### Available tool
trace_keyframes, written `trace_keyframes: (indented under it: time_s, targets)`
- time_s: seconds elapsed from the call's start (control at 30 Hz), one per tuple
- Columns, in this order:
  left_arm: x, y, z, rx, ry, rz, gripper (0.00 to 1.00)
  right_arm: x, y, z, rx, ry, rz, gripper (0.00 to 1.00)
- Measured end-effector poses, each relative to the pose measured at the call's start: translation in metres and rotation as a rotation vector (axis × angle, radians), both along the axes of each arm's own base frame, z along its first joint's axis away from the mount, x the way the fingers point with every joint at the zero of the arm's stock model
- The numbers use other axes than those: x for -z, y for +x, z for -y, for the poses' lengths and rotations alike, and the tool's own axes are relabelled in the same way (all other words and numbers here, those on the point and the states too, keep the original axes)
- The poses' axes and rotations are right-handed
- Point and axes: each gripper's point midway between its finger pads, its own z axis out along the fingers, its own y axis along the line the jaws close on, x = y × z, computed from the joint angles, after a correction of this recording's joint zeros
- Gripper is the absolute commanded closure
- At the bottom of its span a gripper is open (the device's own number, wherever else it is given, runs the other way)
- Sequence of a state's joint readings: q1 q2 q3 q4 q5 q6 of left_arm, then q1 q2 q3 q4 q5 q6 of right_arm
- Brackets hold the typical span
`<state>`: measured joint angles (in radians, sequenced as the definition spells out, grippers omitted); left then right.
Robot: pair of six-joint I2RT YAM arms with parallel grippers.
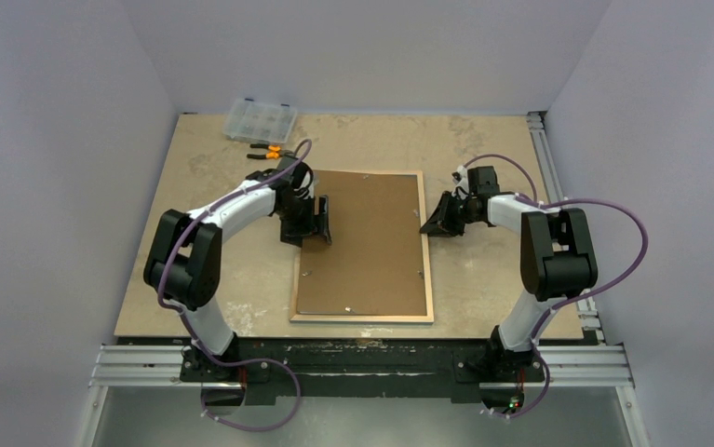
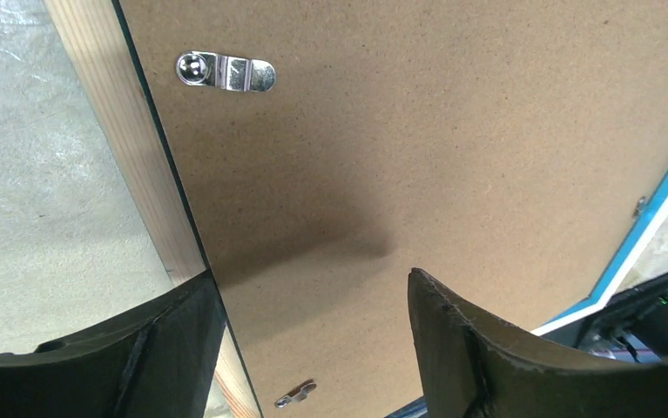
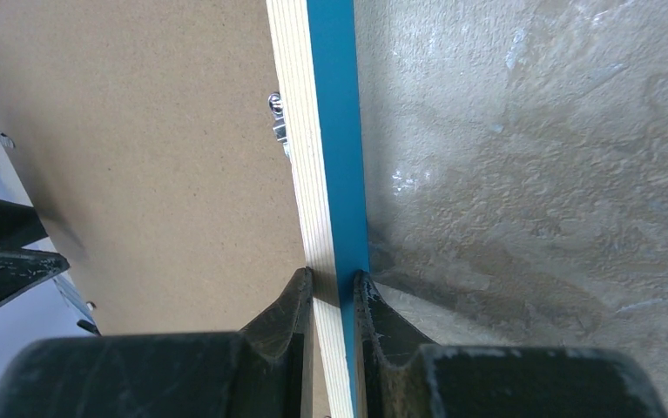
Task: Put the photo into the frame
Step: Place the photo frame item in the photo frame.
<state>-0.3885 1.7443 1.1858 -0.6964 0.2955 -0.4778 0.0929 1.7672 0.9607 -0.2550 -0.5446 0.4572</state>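
Note:
The frame (image 1: pixel 362 318) lies back-up on the table, its light wood rim around a brown backing board (image 1: pixel 362 242). The photo is hidden. My left gripper (image 1: pixel 320 223) hangs over the frame's left edge. In the left wrist view it (image 2: pixel 308 277) stands open above the board (image 2: pixel 417 131) and the wood rail (image 2: pixel 117 131), with nothing between its fingers. My right gripper (image 1: pixel 432 223) is at the frame's right edge. In the right wrist view it (image 3: pixel 333 277) is shut on the rail (image 3: pixel 334 131), one finger on the wood side and one on the blue side.
Small metal turn clips (image 2: pixel 226 71) sit along the board's edges. A clear parts box (image 1: pixel 260 118) and orange-handled pliers (image 1: pixel 267 151) lie at the back left. An aluminium rail (image 1: pixel 546 158) runs along the table's right edge.

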Motion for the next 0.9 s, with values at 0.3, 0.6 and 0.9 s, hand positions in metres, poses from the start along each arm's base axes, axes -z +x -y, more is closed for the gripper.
trace_keyframes:
  time_s: [0.3, 0.6, 0.9]
  targets:
    - [0.01, 0.0, 0.002, 0.054, 0.127, 0.004, 0.27, 0.0, 0.0, 0.0, 0.0, 0.001, 0.0, 0.98]
    - [0.001, 0.001, 0.0, 0.091, 0.283, 0.047, 0.18, 0.0, 0.0, 0.0, -0.001, 0.001, 0.0, 0.97]
    - [-0.004, 0.006, -0.011, 0.092, 0.422, 0.116, 0.11, 0.0, 0.0, -0.001, -0.003, 0.002, 0.0, 0.96]
